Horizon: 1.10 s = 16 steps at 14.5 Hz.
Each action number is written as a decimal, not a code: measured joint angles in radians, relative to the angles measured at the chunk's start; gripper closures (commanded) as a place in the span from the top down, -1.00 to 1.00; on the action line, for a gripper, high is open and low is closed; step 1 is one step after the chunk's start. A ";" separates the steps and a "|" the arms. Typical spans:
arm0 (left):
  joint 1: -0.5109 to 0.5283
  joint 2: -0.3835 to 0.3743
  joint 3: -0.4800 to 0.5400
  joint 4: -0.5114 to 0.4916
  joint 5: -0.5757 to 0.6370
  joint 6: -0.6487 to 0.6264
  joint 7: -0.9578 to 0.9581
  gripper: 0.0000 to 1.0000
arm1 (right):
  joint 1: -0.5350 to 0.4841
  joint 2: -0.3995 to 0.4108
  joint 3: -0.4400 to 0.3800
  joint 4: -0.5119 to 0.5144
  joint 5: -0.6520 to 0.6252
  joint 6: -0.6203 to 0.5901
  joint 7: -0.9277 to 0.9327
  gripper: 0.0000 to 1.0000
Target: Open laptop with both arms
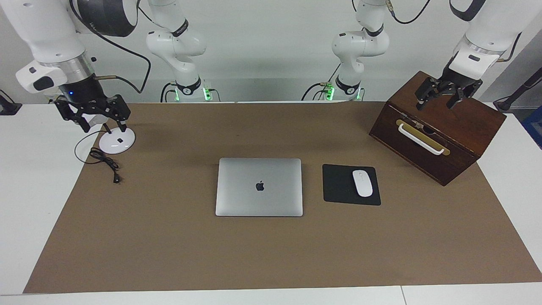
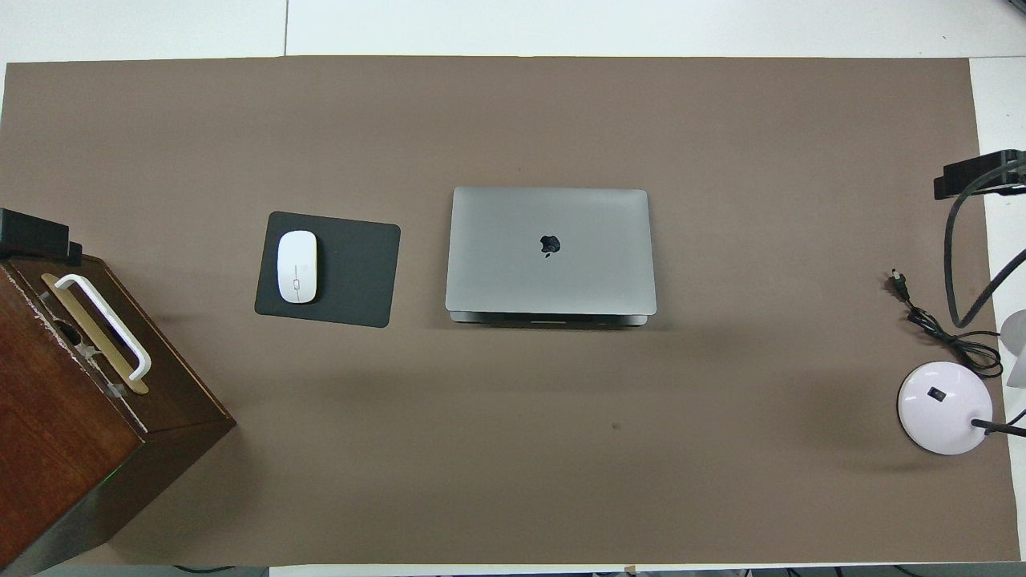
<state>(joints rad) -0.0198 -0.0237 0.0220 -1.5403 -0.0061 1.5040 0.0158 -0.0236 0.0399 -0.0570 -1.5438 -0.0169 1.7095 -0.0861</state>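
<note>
Laptop: a thin silver-grey rectangular laptop (image 1: 259, 187) with a dark apple logo is seen lying flat and fully shut at the middle of the brown table mat (image 1: 271, 254); in the overhead view its darker edge, judged to be the lid's free edge, faces 6 o'clock, toward the robots.
Step in hand: nothing has yet been touched; the task is judged to be at its very start, with the approach not begun.
Mouse pad: a small black rectangular mouse pad (image 1: 341, 186) carrying a white oval mouse (image 1: 362, 183) is found just beside the laptop, at its 9 o'clock in the overhead view.
Left gripper: the black two-finger left gripper (image 1: 440, 98) is held in the air over the dark wooden box (image 1: 474, 123) with the white handle, at the left arm's end of the table; its jaws are spread apart and nothing is held.
Right gripper: the black right gripper (image 1: 95, 116) hangs over the round white lamp base (image 1: 117, 140) and its black cord (image 1: 106, 163), at the right arm's end; its jaws look spread and empty.
Next move: both grippers would have to be brought in to the laptop, one to steady the base and one to catch the lid's free edge, judged to lie at 6 o'clock in the overhead view.
Care needed: the lid edge is thin, so a low, precise approach is judged necessary.
</note>
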 measured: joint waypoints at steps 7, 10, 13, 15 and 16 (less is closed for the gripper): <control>0.000 0.000 0.000 0.000 0.000 0.000 0.000 1.00 | 0.004 0.000 0.003 0.000 0.001 0.000 0.018 1.00; 0.000 0.000 0.000 0.000 0.000 0.000 0.000 1.00 | 0.023 -0.003 0.021 0.003 0.005 0.000 0.138 1.00; 0.000 0.000 0.000 0.000 0.000 0.000 -0.001 1.00 | 0.079 -0.012 0.061 0.006 0.034 0.000 0.374 1.00; 0.000 0.000 0.000 0.000 0.000 0.001 -0.001 1.00 | 0.134 -0.017 0.096 0.010 0.046 0.008 0.591 1.00; 0.000 0.000 0.000 0.000 0.000 0.001 -0.001 1.00 | 0.170 -0.018 0.107 0.011 0.047 0.027 0.702 1.00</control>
<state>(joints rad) -0.0198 -0.0237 0.0217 -1.5403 -0.0061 1.5045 0.0150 0.1463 0.0217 0.0495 -1.5332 0.0301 1.7369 0.6154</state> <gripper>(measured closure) 0.000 0.000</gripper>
